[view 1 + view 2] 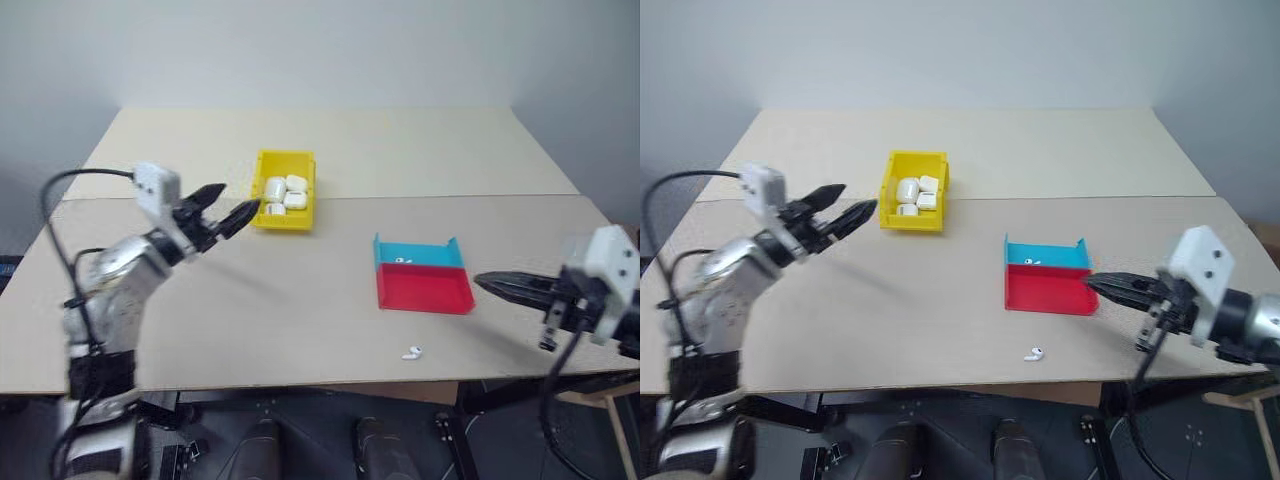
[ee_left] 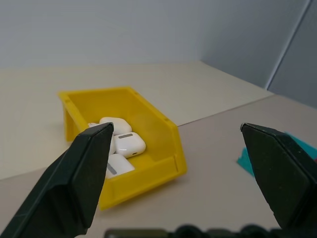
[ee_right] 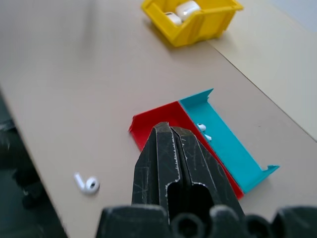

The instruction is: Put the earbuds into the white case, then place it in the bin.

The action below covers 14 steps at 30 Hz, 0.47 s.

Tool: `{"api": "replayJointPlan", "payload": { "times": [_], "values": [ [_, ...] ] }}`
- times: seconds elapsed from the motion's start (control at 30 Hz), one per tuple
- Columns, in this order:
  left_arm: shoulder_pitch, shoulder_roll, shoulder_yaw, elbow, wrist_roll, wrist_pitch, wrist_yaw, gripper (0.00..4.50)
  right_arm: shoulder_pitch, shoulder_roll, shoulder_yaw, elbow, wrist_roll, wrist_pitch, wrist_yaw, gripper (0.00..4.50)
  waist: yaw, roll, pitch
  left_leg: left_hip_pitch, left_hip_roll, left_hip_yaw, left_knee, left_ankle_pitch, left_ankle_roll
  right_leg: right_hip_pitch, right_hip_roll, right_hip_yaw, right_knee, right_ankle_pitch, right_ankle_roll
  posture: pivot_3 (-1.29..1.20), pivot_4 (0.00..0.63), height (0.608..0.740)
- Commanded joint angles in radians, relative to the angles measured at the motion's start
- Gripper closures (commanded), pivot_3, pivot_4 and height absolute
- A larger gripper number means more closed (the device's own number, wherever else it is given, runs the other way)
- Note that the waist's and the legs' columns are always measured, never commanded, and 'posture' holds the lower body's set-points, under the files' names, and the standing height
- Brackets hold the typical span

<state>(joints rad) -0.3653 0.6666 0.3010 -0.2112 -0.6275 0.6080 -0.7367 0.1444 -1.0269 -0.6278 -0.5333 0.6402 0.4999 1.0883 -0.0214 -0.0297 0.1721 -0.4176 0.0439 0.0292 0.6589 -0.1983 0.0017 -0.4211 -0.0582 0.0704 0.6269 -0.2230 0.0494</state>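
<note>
The small bright yellow rectangular plastic bin [image 1: 285, 190] sits on the far left-centre of the beige table [image 1: 300, 300] and holds several glossy white rounded earbud cases [image 1: 284, 193]. The left gripper [image 1: 222, 210], its 2 black fingers spread with nothing between them, hangs just left of that bin. The right gripper [image 1: 1102, 286], fingers pressed together and empty, sits at the right edge of the shallow red and blue tray [image 1: 423, 275], where 1 tiny white earbud [image 1: 402, 261] lies in the blue half and another earbud [image 1: 411, 352] lies loose on the table nearer.
</note>
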Motion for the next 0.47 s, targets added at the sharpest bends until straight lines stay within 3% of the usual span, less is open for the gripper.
{"api": "replayJointPlan", "payload": {
  "times": [0.03,0.1,0.23,0.47],
  "values": [
    [0.158,0.176,0.077,-0.069,-0.004,-0.069,-0.259,0.03,0.018,-0.049,-0.105,0.089,-0.057,-0.142,0.161,4.5,-0.003,0.0,0.0,0.002,0.001,0.002,0.0,0.0,0.0,0.001,-0.001,0.0,-0.001,0.0,-0.001,0.0,0.15,0.74],
    [0.269,0.29,0.133,-0.088,0.006,-0.111,-0.406,0.03,0.014,-0.079,-0.097,0.151,-0.095,-0.192,0.206,4.5,-0.005,-0.001,0.0,0.003,0.002,0.003,0.0,0.0,-0.001,0.0,-0.001,0.0,-0.001,0.001,-0.003,0.0,0.15,0.74],
    [0.394,0.414,0.236,-0.084,-0.011,-0.126,-0.565,0.03,-0.014,-0.114,-0.058,0.216,-0.126,-0.235,0.245,4.5,-0.003,-0.002,0.001,0.003,0.006,0.006,0.0,-0.005,-0.009,-0.004,-0.003,-0.001,-0.002,0.002,-0.006,0.0,0.15,0.74],
    [0.438,0.416,0.338,-0.158,-0.082,-0.076,-0.575,0.03,-0.053,-0.094,0.036,0.262,-0.165,-0.271,0.235,4.5,0.005,0.0,0.0,0.003,0.007,0.009,0.0,-0.006,-0.009,-0.007,-0.004,-0.001,-0.003,0.002,-0.007,0.0,0.15,0.74]
  ]
}}
